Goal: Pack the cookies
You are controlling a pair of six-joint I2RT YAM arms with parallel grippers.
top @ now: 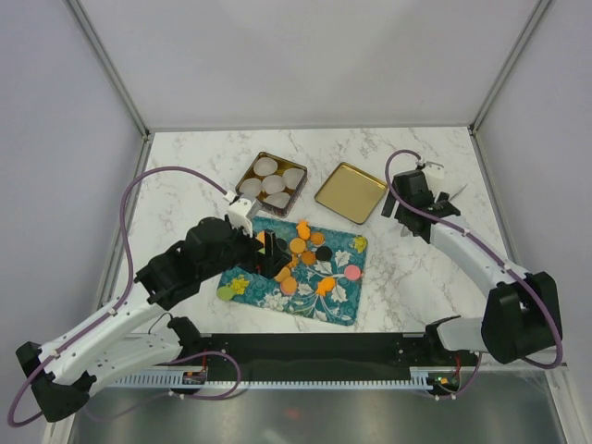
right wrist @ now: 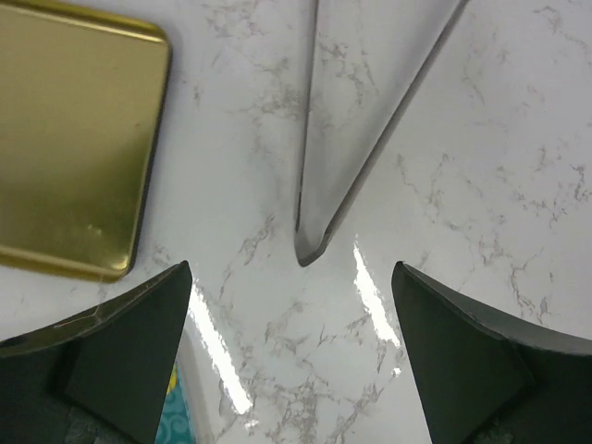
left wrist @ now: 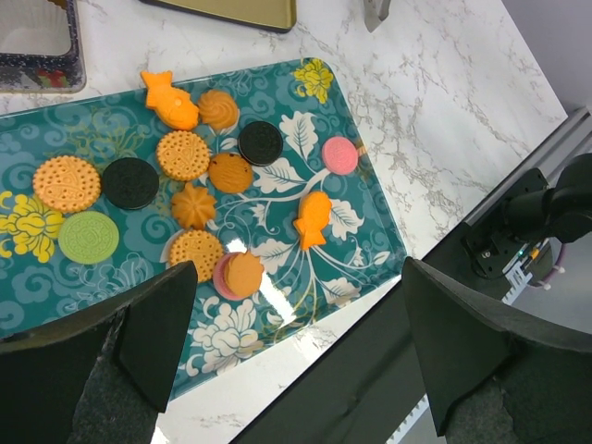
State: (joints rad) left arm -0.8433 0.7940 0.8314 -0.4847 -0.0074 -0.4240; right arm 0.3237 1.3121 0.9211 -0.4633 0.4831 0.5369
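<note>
- The left jaws stand wide apart with nothing between them, hovering over the left half of the teal flower-patterned rectangular tray (top: 340,302) (left wrist: 305,277).
- The right jaws are spread wide as well and hold nothing. They are over the metal tongs on the counter, off the tray's far right corner.
- The cookies (top: 298,246) (left wrist: 183,154), small flat discs that are mostly orange, all lie on the tray, loosely clustered about its middle.
- Among them are two black ones, a green one (left wrist: 88,237) towards the tray's left end, a pink one (left wrist: 339,154) towards its right end, and two orange fish shapes.
- The dark square metal tin (top: 249,173) sits just beyond the tray's far left edge, with white paper cups (top: 266,166) inside.
- The gold square lid (top: 351,192) (right wrist: 74,139) lies flat beyond the tray's far right edge.
- The tray rests on the white marble counter (top: 194,176).
</note>
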